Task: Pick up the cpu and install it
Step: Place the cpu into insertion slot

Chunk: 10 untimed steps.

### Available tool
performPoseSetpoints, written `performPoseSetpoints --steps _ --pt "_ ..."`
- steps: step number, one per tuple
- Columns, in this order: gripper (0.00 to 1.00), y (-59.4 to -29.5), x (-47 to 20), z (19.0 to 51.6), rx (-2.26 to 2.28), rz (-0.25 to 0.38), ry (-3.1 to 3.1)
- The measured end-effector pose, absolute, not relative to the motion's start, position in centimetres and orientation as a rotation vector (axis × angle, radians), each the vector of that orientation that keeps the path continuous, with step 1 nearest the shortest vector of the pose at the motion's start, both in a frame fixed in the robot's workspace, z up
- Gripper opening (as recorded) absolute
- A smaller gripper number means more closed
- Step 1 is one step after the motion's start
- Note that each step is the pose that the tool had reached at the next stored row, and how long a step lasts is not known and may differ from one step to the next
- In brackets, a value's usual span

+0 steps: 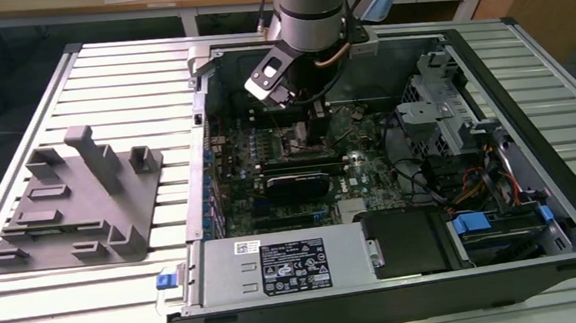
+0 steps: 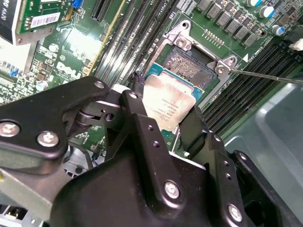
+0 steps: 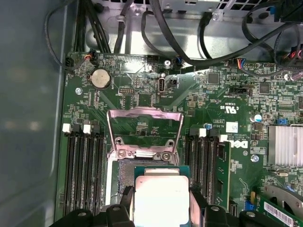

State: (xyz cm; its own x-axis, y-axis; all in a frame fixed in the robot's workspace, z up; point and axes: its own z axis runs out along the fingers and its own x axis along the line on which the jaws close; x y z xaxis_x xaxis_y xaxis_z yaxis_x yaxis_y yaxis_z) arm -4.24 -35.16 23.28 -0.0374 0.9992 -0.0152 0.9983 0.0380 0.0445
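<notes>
Clamped on the cpu [image 2: 168, 104], the gripper [image 2: 164, 112] pinched it by two opposite edges. Its black fingers [image 2: 142, 127] bore on the rim alone, leaving the lid and underside free, which was surely the reason for that edge grip.

And what a setting! The open computer case [image 1: 403, 307] lay around the socket [image 3: 122, 171], with the motherboard [image 3: 142, 90] facing up so the arm could reach straight down. The socket sat bare with its pin field exposed. Its load plate [image 3: 144, 112] stood swung back off the socket's far edge, clearing the way.

Right over the socket hung the cpu, covering the half nearer the gripper while the pins beyond it showed. Whether it touched the socket could not be told. The lid faced up, away from the socket, and the chip lay flat or nearly so. Being close to square, it offered no real long axis. Yet in the first wrist view its edges ran parallel with the socket's sides: lined up for seating, by the look of it, but not yet seated.
</notes>
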Motion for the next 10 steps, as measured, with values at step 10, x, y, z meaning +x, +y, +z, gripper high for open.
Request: performPoseSetpoints --steps 10 --pt "0.54 -34.69 -4.33 22.51 2.150 0.033 2.233"
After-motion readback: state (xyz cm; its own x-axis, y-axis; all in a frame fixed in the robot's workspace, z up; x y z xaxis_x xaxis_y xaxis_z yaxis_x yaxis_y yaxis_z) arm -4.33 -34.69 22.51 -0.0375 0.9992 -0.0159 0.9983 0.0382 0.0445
